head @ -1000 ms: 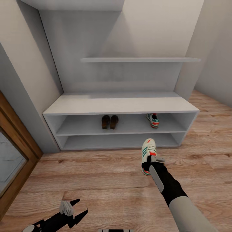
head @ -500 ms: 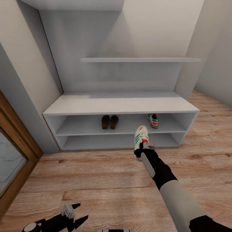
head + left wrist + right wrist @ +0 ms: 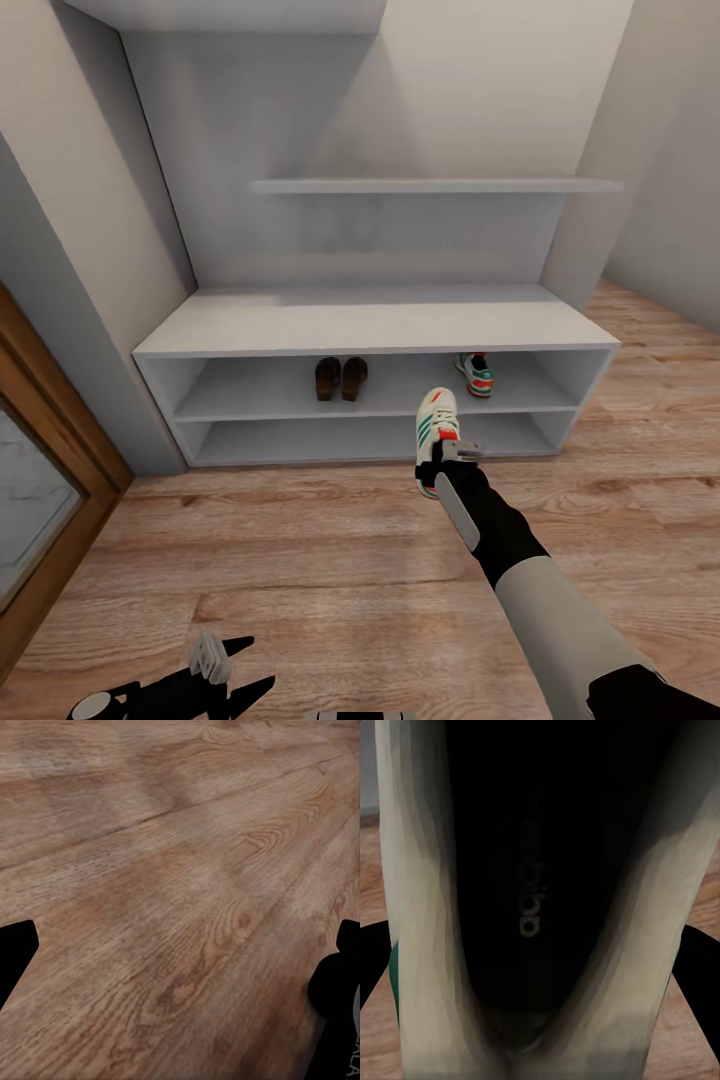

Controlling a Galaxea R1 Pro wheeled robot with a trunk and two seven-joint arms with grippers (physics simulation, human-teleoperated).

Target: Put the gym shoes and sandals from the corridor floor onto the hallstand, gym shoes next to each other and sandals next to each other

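The floor (image 3: 330,560) of wood-grain planks is running across the head view and is also showing in the left wrist view. The rack (image 3: 370,325) is standing against the grey wall, its flat top bare, two open slots below and a wall shelf (image 3: 435,186) above; a higher shelf is being cut off by the top edge of the view. A wood-framed door (image 3: 40,480) is partly showing at the left edge.

The right arm is reaching forward toward the rack, its pincer (image 3: 450,458) clenched on a sneaker (image 3: 437,430), gripping it at the heel end. The sneaker is hanging toe-forward just in front of the rack's slots, clear of the floor. In the right wrist view its dark inside (image 3: 540,892) is sitting between the fingers, so the fingertips are mostly hidden.

The second sneaker (image 3: 474,373) is lying in the upper slot toward the right, half hidden under the top board. The two sandals (image 3: 340,379) are sitting side by side in the same slot near the middle, well apart from it.

The left pincer (image 3: 228,668) is hanging low over bare floor, released, partly cut off at the bottom edge.
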